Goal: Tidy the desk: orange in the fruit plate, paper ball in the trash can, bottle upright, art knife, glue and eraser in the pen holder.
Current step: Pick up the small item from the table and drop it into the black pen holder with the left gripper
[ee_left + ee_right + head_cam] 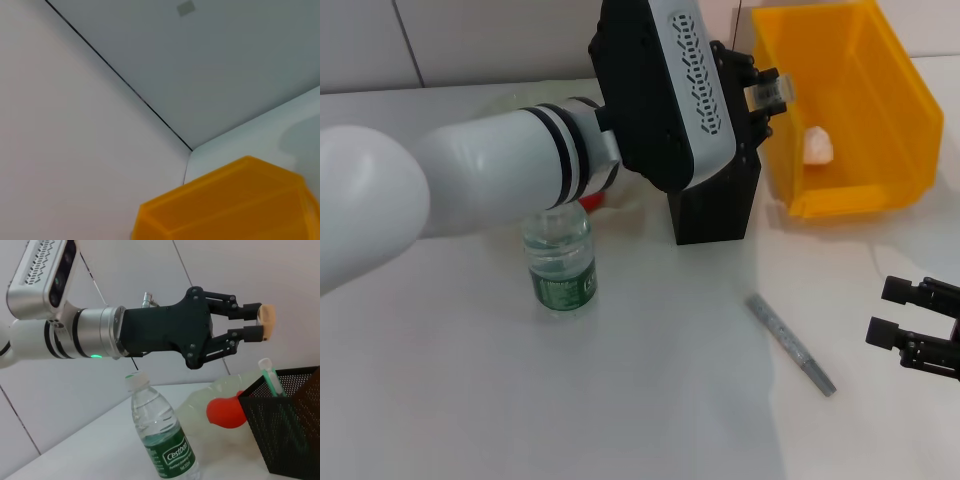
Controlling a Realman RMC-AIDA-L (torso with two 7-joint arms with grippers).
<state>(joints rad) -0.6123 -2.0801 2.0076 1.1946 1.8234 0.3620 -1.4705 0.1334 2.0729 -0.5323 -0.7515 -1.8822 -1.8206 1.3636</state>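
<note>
Could drop the eraser [266, 320] outside the pen holder [715, 210]: pinched only at the jaw tips of the left gripper [767, 97], high above the holder's far right edge, close to the yellow trash can [895, 120] with the paper ball [818, 146] inside. Release here risks a bounce off the mesh rim onto the desk [650, 380] or into the can. Left jaws narrowly parted, clamped on the eraser. Right gripper [900, 315] parked near right, jaws apart, empty. Art knife [791, 343] lying near centre-right; bottle [560, 262] upright at left.
</note>
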